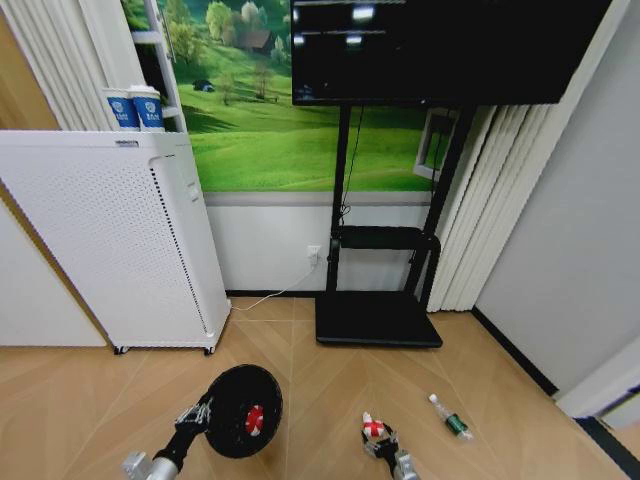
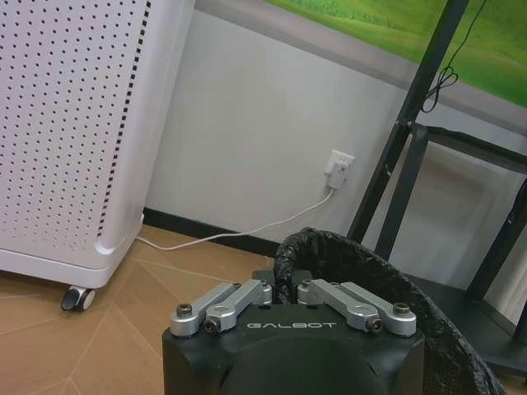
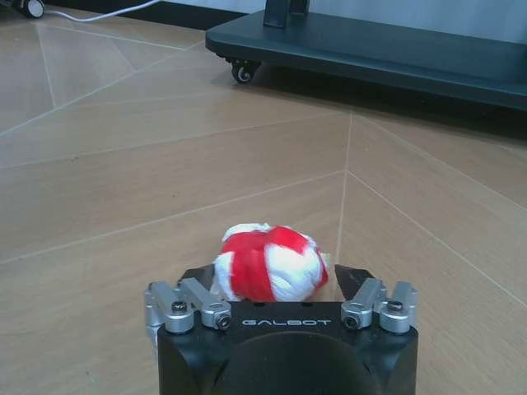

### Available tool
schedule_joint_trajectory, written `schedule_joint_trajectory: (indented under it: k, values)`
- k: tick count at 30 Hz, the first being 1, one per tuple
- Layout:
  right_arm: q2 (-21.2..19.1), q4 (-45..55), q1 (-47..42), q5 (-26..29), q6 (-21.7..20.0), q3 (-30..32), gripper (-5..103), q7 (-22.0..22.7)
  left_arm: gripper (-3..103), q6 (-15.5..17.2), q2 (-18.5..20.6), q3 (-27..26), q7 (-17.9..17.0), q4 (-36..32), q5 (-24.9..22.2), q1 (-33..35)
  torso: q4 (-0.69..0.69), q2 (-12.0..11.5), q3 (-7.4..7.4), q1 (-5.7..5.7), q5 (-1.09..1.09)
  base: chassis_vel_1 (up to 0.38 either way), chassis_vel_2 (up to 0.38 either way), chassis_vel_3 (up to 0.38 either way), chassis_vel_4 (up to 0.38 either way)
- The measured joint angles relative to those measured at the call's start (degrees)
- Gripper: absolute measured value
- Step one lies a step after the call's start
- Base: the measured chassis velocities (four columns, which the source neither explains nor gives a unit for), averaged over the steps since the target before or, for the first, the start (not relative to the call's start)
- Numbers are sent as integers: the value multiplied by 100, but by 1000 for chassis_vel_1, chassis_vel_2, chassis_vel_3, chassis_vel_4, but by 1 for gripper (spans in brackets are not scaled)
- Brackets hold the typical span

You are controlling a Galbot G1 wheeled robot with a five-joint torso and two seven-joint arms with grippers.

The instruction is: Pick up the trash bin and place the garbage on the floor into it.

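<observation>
Progress looked about halfway, judging from how things lay. The floor (image 1: pixel 330 385) of pale herringbone wood carried the white perforated appliance (image 1: pixel 110 240) by the wall and the dark stand base (image 1: pixel 378 320) next to it. Nearer the robot, the trash bin (image 1: pixel 240 410) was already lifted, tilted so its mouth faced the head camera, and the left gripper (image 1: pixel 198 416) was pinching its lined rim, the fingers pressed together on it in the left wrist view. One red-and-white wrapper (image 1: pixel 255 420) lay inside the bin, so one of the three pieces seemed done. A second red-and-white ball (image 3: pixel 268 263) sat on the floor, between the fingers of the right gripper (image 3: pixel 272 284), which were spread on either side of it, close in but not clearly clamped. The small bottle (image 1: pixel 452 418) with a green label lay untouched on the floor, apart toward the skirting on the right, so two pieces were left.
</observation>
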Motion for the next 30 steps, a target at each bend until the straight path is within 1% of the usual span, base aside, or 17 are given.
schedule_joint_trajectory:
  k: [2, 5, 6, 8, 10, 11, 13, 15, 16, 18, 24, 25, 26, 27, 28, 29, 30]
  values:
    - [0, -25, 0, -12, -6, 22, 80, -28, 8, -4, -2, -2, 2, 1, -1, 4, 0, 0, 0, 0, 1, 0, 0, 0, 0]
    - [-5, -95, -27, -84, -6, 131, 63, -117, 8, -9, -7, 1, 6, 9, -1, 0, 1, 0, 0, 0, 0, 0, 0, 0, 0]
    - [-5, -95, -27, -84, -6, 131, 63, -117, 8, -9, -7, 1, 6, 9, -1, 0, 1, 0, 0, 0, 0, 0, 0, 0, 0]
    - [-40, -58, -62, -108, 5, 176, 52, -129, 8, -10, 1, 10, 6, 9, -1, -16, 1, 0, 0, 0, 1, 0, 0, 0, 0]
    - [-59, -34, -75, -116, 20, 197, 52, -131, 8, -10, 5, 12, 5, 9, -1, -23, 0, 0, 0, 0, 0, 0, 0, 0, 0]
    - [-95, 14, -95, -116, 38, 218, 43, -128, 8, -10, 14, 11, 0, 3, -8, -26, 0, 0, 0, 0, 0, 0, 0, 0, 0]
    - [-132, 59, -112, -120, 52, 223, 43, -127, 8, -10, 22, 7, -3, -8, -18, -25, 0, 0, 0, 0, 2, 0, 0, 0, 0]
    - [-189, 94, -133, -158, 90, 235, 37, -122, 8, -10, 34, -11, -4, -11, -24, -20, 0, 0, 0, 0, 1, 0, 0, 0, 0]
    - [-189, 94, -133, -158, 90, 235, 37, -122, 8, -10, 34, -11, -4, -11, -24, -20, 0, 0, 0, 0, 1, 0, 0, 0, 0]
    - [-216, 119, -151, -178, 117, 263, 33, -120, 8, -10, 36, -32, -6, -10, -37, -16, 0, 0, 0, 0, 0, 0, 0, 0, 0]
    - [-392, 317, -220, -369, 352, 496, 33, -26, 8, -13, 52, -119, -4, 10, -63, 11, 0, 0, 0, 0, 1, 0, 0, 0, 0]
    - [-568, 515, -220, -621, 543, 601, 33, 76, 8, -13, 79, -126, -3, 41, -92, -27, 2, 0, 0, 0, 5, 0, 0, 0, 0]
    - [-717, 646, -211, -839, 712, 675, 33, 106, 8, -9, 123, -113, -6, 77, -129, -95, 2, 0, 0, 0, 1, 0, 0, 0, 0]
    - [-717, 646, -211, -839, 712, 675, 33, 106, 8, -9, 123, -113, -6, 77, -129, -95, 2, 0, 0, 0, 1, 0, 0, 0, 0]
    - [-941, 858, -202, -1205, 938, 809, 33, 109, 8, 12, 182, -64, -30, 120, -191, -222, 2, 0, 0, 0, 1, 0, 0, 0, 0]
    - [-941, 858, -202, -1205, 938, 809, 33, 109, 8, 12, 182, -64, -30, 120, -191, -222, 2, 0, 0, 0, 1, 0, 0, 0, 0]
    - [-1244, 1240, -226, -1454, 1040, 906, 33, 90, 8, 39, 244, 13, -73, 162, -263, -398, 0, 0, 0, 0, 3, 0, 0, 0, 0]
